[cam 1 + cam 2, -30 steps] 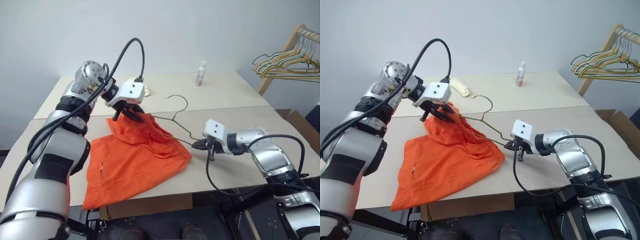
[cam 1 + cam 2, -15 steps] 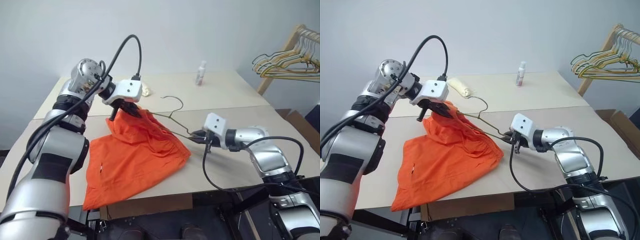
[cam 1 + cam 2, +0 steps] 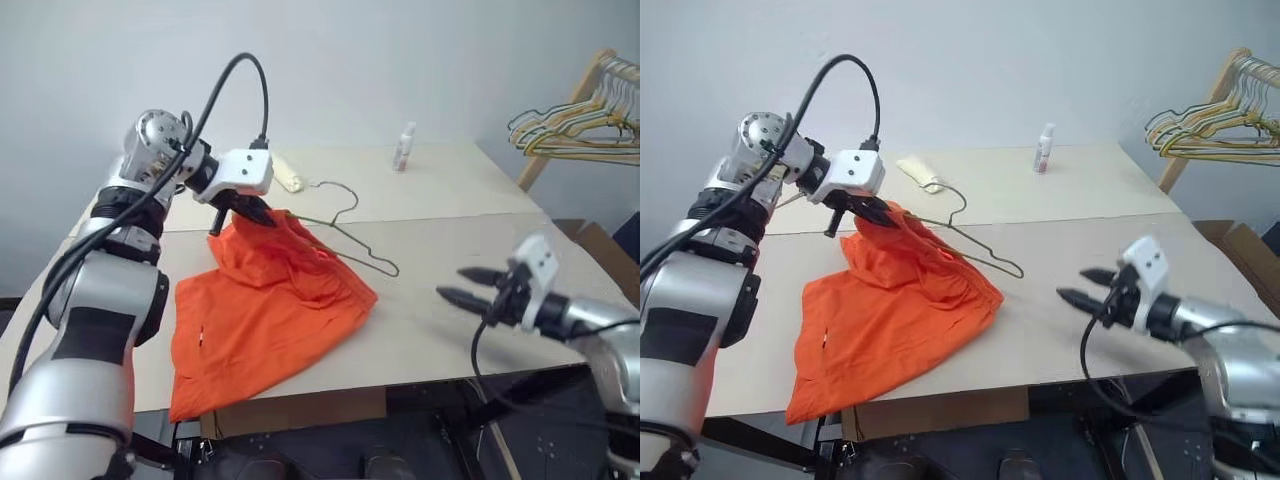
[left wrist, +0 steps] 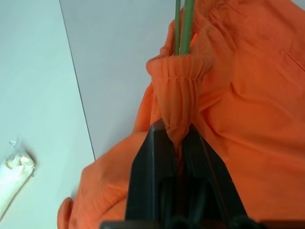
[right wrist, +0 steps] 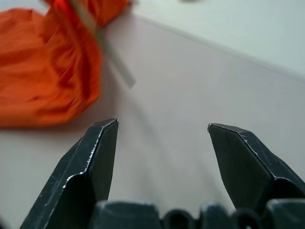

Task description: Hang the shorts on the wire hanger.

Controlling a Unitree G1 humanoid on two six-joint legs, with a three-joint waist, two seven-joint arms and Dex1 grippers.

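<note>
**Shorts pinched at waistband, hanger threaded through**

The left gripper [image 4: 177, 143] is clenching the gathered waistband of the soft bright orange fabric shorts [image 3: 265, 315], which are draping limp onto the beige worktop [image 3: 450, 225]. The thin olive-green wire hanger [image 3: 350, 235], light and springy, is poking out of the waistband. The right gripper [image 3: 1085, 285] is hanging released, well apart. A small white bottle [image 3: 403, 147] and a pale cloth roll [image 3: 288, 172] are standing clear.

We see the shorts [image 3: 270, 310] spread on the table [image 3: 440, 230], the wire hanger [image 3: 340, 225] threaded into them and reaching out at their two o'clock. The bottle [image 3: 403, 147] stands at the hanger's one o'clock. A bunch of hangers [image 3: 570, 130] hangs beyond the table's right corner.
</note>
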